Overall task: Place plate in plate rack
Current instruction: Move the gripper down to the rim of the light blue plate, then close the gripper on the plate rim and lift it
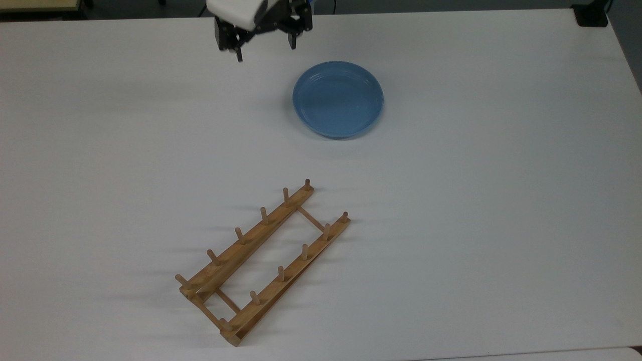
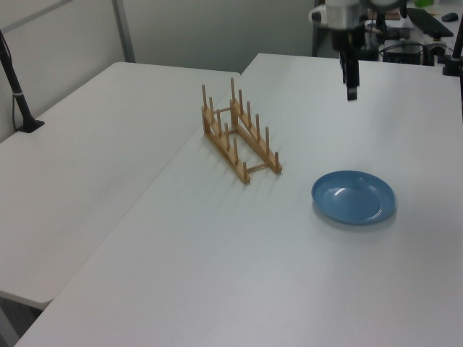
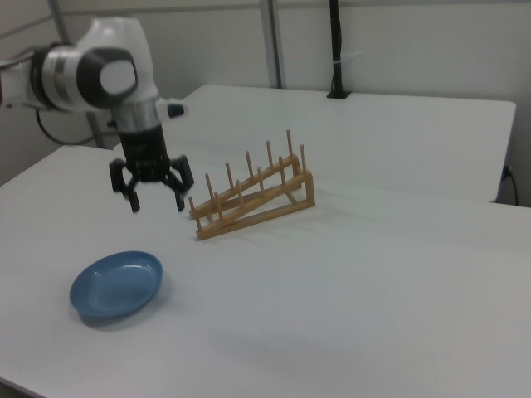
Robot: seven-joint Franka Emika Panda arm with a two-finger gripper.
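Note:
The light-blue plate (image 1: 338, 99) lies flat on the white table (image 1: 476, 200), in the upper middle of the top view. It also shows as the plate (image 2: 354, 196) in the left view and the plate (image 3: 116, 286) in the right view. The wooden plate rack (image 1: 263, 260) stands apart from it with nothing between its pegs; the rack (image 2: 239, 134) and the rack (image 3: 253, 195) show the upright pegs. My gripper (image 1: 266, 50) hangs open above the table, up and to the top view's left of the plate, holding nothing. The gripper (image 3: 158, 203) points down, and the gripper (image 2: 351, 90) hovers beyond the plate.
A black clamped pole (image 2: 18, 94) stands on the neighbouring table, seen again as the pole (image 3: 336, 50). A black block (image 1: 592, 15) sits at the table's far corner in the top view. Desks with equipment (image 2: 427, 29) lie behind the arm.

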